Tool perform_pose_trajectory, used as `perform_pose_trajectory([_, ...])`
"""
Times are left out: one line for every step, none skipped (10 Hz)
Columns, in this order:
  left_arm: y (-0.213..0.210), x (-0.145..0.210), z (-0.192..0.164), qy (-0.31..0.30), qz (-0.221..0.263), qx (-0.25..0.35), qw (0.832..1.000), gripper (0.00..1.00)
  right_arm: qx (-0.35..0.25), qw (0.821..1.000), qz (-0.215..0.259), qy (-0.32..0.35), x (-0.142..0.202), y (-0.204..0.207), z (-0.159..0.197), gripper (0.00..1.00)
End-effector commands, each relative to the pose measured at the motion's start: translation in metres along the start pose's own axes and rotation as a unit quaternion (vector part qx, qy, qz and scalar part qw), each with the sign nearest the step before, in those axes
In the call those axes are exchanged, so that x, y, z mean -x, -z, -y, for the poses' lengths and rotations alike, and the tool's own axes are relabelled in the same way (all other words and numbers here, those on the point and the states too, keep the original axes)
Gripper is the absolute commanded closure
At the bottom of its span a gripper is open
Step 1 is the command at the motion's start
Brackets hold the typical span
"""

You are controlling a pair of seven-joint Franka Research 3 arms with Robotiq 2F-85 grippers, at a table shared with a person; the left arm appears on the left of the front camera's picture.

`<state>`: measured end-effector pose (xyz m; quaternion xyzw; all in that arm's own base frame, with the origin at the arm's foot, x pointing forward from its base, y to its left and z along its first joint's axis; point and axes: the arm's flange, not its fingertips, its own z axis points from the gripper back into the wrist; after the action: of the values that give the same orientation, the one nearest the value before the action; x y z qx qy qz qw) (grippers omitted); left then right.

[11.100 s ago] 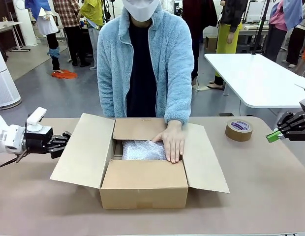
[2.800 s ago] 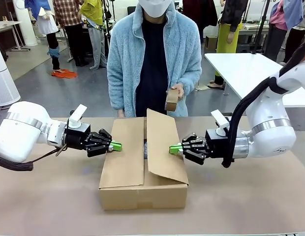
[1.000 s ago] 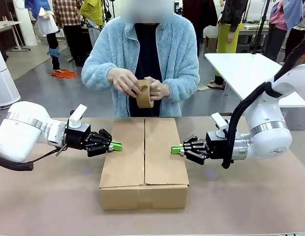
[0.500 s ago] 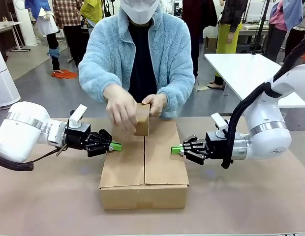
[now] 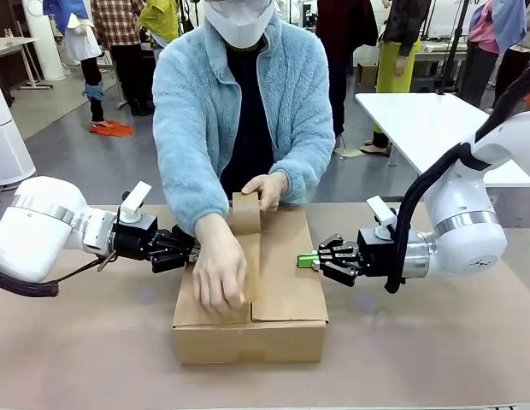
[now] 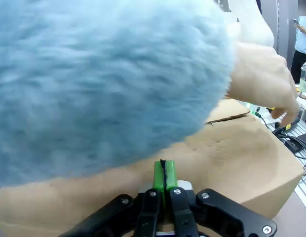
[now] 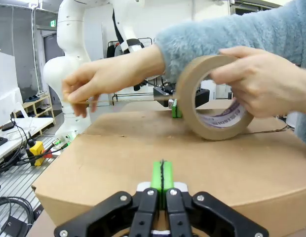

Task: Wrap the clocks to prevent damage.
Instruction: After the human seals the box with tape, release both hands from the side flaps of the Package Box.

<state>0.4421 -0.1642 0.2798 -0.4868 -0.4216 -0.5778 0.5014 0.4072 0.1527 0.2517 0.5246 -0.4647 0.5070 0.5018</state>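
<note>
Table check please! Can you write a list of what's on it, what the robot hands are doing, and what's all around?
Surface: brown table, bare around the box.
Job's things: cardboard box, flaps shut; person's hand pulls tape along the seam; other hand holds the tape roll on top.
Clutter: nothing seen.
Grippers: left gripper and right gripper shut, pads at the box's sides.
Cables: loose cables on the floor.
Surroundings: white table, people standing behind.

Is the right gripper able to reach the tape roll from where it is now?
Probably not cleanly. The right gripper is shut, pressing the box flap, and the person's hand holds the tape roll at the far end of the seam.
</note>
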Motion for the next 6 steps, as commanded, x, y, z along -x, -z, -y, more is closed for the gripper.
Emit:
perform_pose_trajectory([0.002, 0.0021, 0.0003, -0.002, -0.003, -0.004, 1.0, 1.0, 0.005, 1.0, -0.006, 0.0, 0.0014, 0.0001, -0.0001, 0.99])
perform_pose_trajectory([0.002, 0.0021, 0.0003, -0.002, -0.003, -0.004, 1.0, 1.0, 0.005, 1.0, -0.006, 0.0, 0.0014, 0.0001, -0.0001, 0.99])
perform_pose_trajectory([0.002, 0.0021, 0.0003, -0.002, -0.003, -0.004, 1.0, 1.0, 0.005, 1.0, -0.006, 0.0, 0.0014, 0.0001, -0.0001, 0.99])
perform_pose_trajectory([0.002, 0.0021, 0.0003, -0.002, -0.003, -0.004, 1.0, 1.0, 0.005, 1.0, -0.006, 0.0, 0.0014, 0.0001, -0.0001, 0.99])
perform_pose_trajectory([0.002, 0.0021, 0.0003, -0.002, -0.003, -0.004, 1.0, 1.0, 0.005, 1.0, -0.006, 0.0, 0.0014, 0.0001, -0.0001, 0.99])
perform_pose_trajectory([0.002, 0.0021, 0.0003, -0.002, -0.003, -0.004, 1.0, 1.0, 0.005, 1.0, -0.006, 0.0, 0.0014, 0.0001, -0.0001, 0.99])
